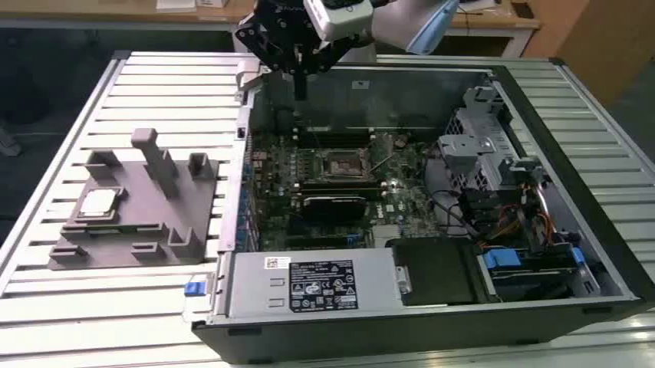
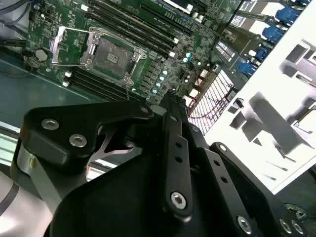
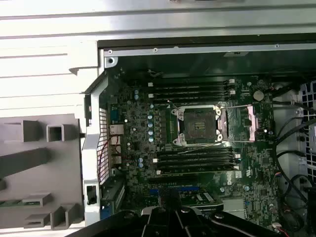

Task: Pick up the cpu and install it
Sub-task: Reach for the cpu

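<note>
Grey fixture (image 1: pixel 153 230) beside open computer case (image 1: pixel 409 333)

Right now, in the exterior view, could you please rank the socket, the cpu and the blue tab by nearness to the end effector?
1. socket, inside the case, below the end effector.
2. cpu, on the grey fixture.
3. blue tab, at the case's near corner.

place: robotics workshop | cues: slatted metal bench (image 1: pixel 174 100); opened computer case (image 1: pixel 409 100); grey moulded fixture (image 1: pixel 153 211); wooden desks (image 1: pixel 492 23) behind
</note>
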Robot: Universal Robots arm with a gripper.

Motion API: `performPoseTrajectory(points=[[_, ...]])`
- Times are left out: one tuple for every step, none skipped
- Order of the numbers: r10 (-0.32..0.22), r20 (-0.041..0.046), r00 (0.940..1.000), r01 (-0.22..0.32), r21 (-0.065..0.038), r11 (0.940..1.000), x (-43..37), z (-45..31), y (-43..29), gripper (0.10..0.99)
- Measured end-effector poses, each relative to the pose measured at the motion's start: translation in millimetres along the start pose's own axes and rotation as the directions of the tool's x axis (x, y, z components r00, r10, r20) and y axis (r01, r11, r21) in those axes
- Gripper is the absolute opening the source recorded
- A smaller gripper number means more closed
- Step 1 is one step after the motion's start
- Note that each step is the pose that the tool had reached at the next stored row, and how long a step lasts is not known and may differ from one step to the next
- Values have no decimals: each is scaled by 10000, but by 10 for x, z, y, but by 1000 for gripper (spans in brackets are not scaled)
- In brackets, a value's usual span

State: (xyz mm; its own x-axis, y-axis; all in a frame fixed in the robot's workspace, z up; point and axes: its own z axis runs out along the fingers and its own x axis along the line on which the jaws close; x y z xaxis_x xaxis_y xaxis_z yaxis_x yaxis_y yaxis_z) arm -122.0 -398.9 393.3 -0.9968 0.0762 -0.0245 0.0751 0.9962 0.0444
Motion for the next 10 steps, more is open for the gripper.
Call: performPoseTrajectory(points=[[0, 0, 10000, 0, -1, 10000, 0, 0, 0, 106], [0, 0, 10000, 0, 0, 10000, 0, 0, 0, 106], [0, 0, 10000, 0, 0, 10000, 0, 0, 0, 106], [0, 0, 10000, 0, 0, 10000, 0, 0, 0, 106], [0, 0, 10000, 0, 0, 10000, 1, 0, 0, 106], [1, 0, 10000, -1, 1, 10000, 4, 0, 0, 106], [2, 0, 10000, -2, 1, 10000, 8, -1, 0, 106], [1, 0, 10000, -1, 0, 10000, 14, -1, -1, 106], [0, 0, 10000, 0, 0, 10000, 21, -1, -2, 106], [0, 0, 10000, 0, 0, 10000, 29, -1, -2, 106]])
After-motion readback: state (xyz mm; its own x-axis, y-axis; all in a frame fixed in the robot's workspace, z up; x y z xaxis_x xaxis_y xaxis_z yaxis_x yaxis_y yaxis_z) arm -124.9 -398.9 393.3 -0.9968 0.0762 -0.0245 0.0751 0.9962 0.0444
